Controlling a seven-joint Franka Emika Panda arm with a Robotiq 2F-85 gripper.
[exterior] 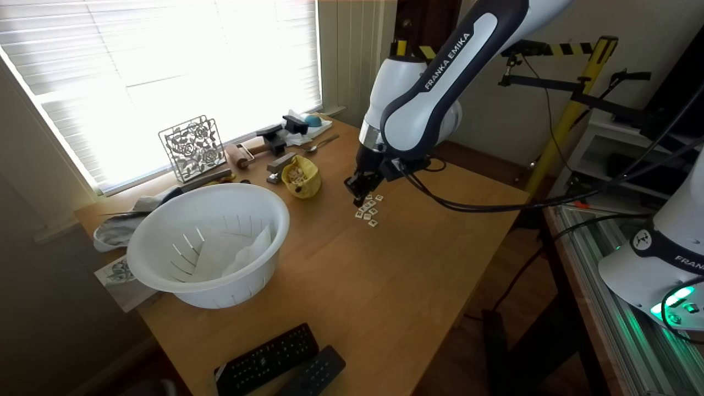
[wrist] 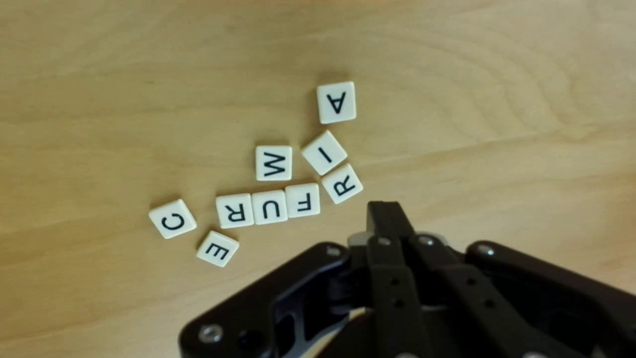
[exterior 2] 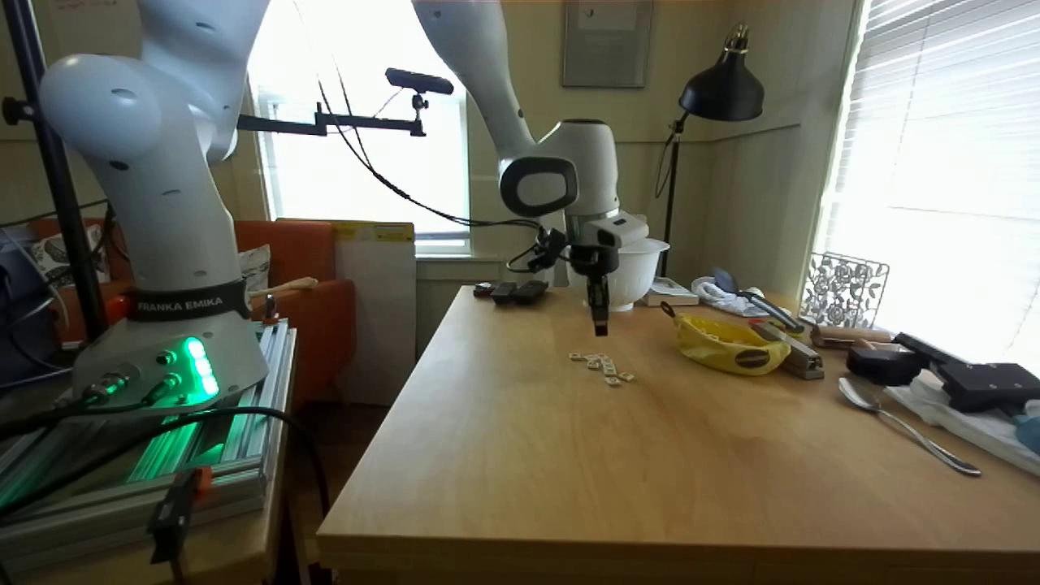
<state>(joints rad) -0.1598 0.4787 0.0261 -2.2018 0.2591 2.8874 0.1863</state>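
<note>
- Pincer [exterior 2: 600, 330] first: black two-finger thing, fingers clenched together, gripping nothing that I can see. It hangs above the light-brown wooden bench [exterior 2: 504, 463], not touching it.
- Nine small square white letter tiles [wrist: 274, 163] lie face up on the bench; in the wrist view they're left of the fingertips, none touched.
- My read: this is the lining-up-over-the-tiles stage. Grabbing one would mean spreading the fingers, shifting over and dropping down. The loose C tile [wrist: 172, 219] looks way easier than the tightly packed R-U-F row [wrist: 269, 207].
- Hard to make out: a greyish sliver [wrist: 357, 239] behind the fingers, pincer part or tile, dunno.
- Soft yellow banana-shaped pouch [exterior 2: 715, 349] sits right of the tiles in an exterior view; the pale bits [exterior: 297, 176] inside are too small to read.
- White plastic slotted colander [exterior: 236, 286] has something whitish [exterior: 248, 256] in it, no idea what. Two long black remotes [exterior: 269, 357] get cut off at the near edge.
</note>
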